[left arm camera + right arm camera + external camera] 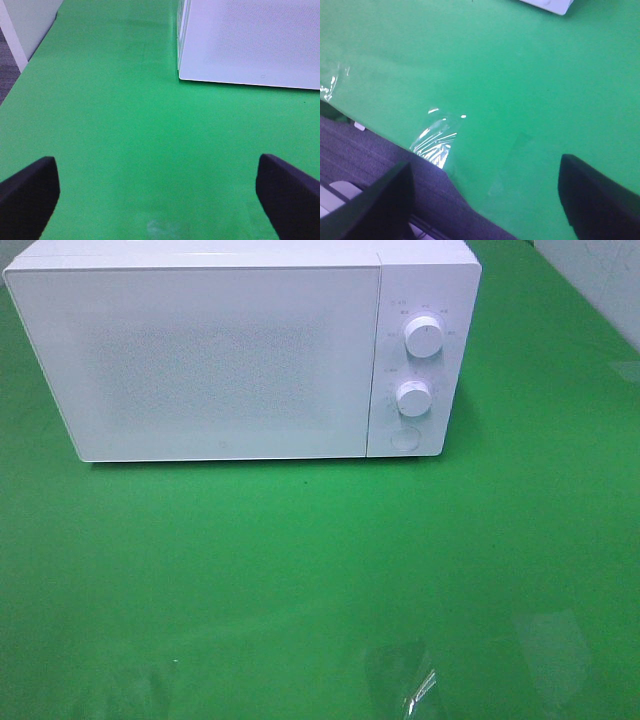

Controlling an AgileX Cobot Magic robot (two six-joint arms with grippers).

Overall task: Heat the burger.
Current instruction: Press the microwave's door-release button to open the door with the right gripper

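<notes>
The burger is out of view in every frame. A white microwave (220, 355) stands at the back of the green table with its door shut; two round knobs (424, 337) sit on its right panel. In the left wrist view my left gripper (157, 200) is open over bare green cloth, dark fingertips (27, 197) wide apart, with the microwave's corner (250, 42) ahead of it. My right gripper (485, 200) is also open with nothing between its fingers, hanging over the table's front edge. Neither arm shows in the high view.
A round button (405, 438) sits below the knobs. Clear tape patches (405, 680) shine on the cloth near the front edge. Grey floor (380, 165) lies beyond the table edge in the right wrist view. A white wall panel (25, 25) borders the table's left side.
</notes>
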